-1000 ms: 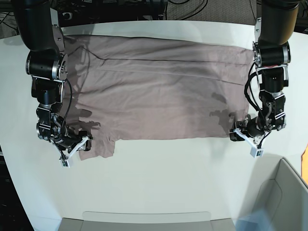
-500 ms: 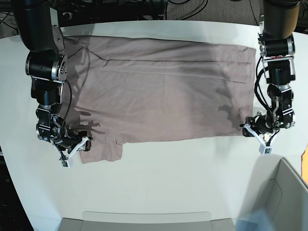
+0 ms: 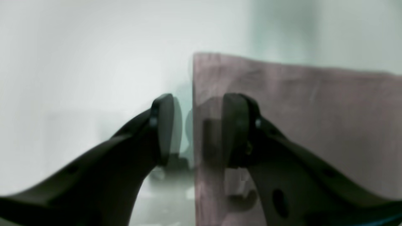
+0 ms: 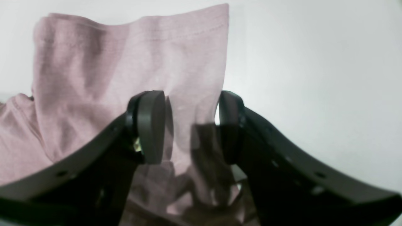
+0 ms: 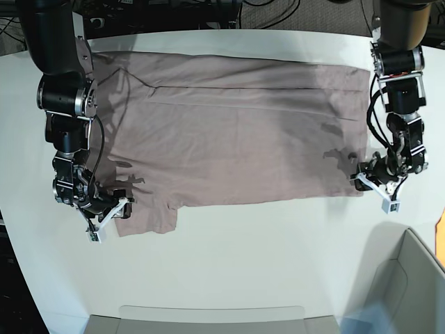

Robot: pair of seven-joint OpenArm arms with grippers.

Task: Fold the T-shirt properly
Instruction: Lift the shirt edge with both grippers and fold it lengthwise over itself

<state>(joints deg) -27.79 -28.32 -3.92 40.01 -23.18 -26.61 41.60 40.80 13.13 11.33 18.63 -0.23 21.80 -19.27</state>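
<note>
The mauve-pink T-shirt (image 5: pixel 229 132) lies spread flat across the white table (image 5: pixel 243 257), with a short sleeve (image 5: pixel 149 217) sticking out at its near left. My left gripper (image 5: pixel 376 189) is low at the shirt's near right corner. In the left wrist view this gripper (image 3: pixel 198 125) is open; the shirt's side edge (image 3: pixel 194 78) runs between its fingers, one finger over cloth and one over bare table. My right gripper (image 5: pixel 108 217) sits at the sleeve. Seen from the right wrist, the gripper (image 4: pixel 193 125) is open with sleeve fabric (image 4: pixel 132 62) lying between the fingers.
A grey bin (image 5: pixel 410 278) stands at the near right corner. A flat grey tray edge (image 5: pixel 208 316) runs along the table's front. Both arm columns (image 5: pixel 66 97) rise at the shirt's left and right sides.
My left gripper moved outward to the right and the shirt's near right corner moved out with it, flattening the cloth. The sleeve at the near left spread wider. The right arm stayed put.
</note>
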